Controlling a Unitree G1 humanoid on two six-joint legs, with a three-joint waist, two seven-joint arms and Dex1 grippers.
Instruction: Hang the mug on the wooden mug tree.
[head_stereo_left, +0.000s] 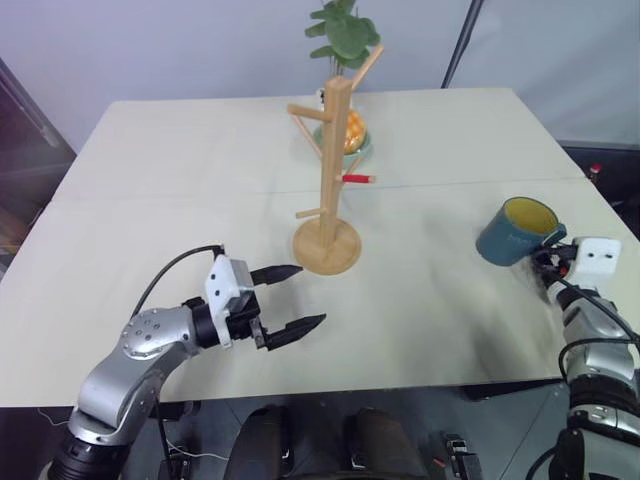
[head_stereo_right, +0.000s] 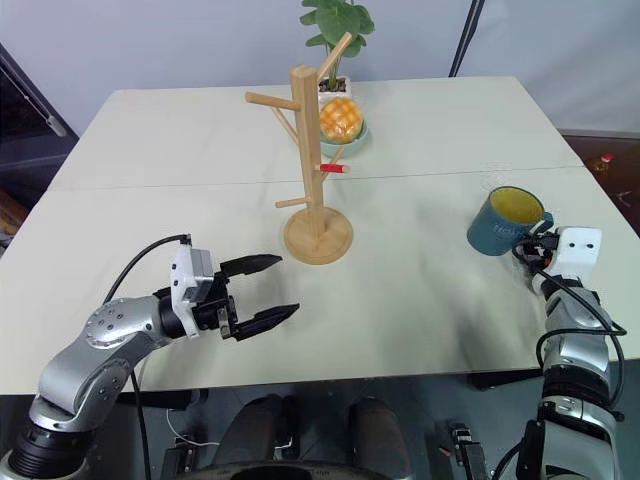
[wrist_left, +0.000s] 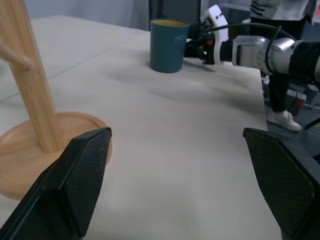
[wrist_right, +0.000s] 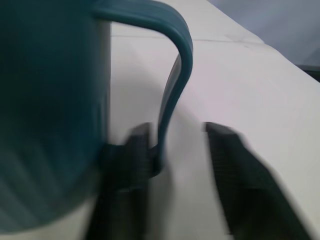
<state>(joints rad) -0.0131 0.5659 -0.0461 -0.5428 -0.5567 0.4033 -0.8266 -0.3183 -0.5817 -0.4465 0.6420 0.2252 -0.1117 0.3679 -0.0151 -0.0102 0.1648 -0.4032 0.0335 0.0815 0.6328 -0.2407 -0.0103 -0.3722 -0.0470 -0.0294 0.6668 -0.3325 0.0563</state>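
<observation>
One mug (head_stereo_right: 508, 222), dusty-blue outside and yellow inside with faint pale lettering on its side, stands near the right edge of the pale surface (head_stereo_right: 420, 300). It stands upright, mouth up, its loop handle toward the right gripper (head_stereo_right: 530, 250). That gripper's fingers straddle the handle, one through the loop, with a gap on the outer side, so a firm grip cannot be told. One wooden mug tree (head_stereo_right: 312, 170) stands upright mid-surface on its round base, one peg red-tipped. The left gripper (head_stereo_right: 265, 292) hovers open near that base.
</observation>
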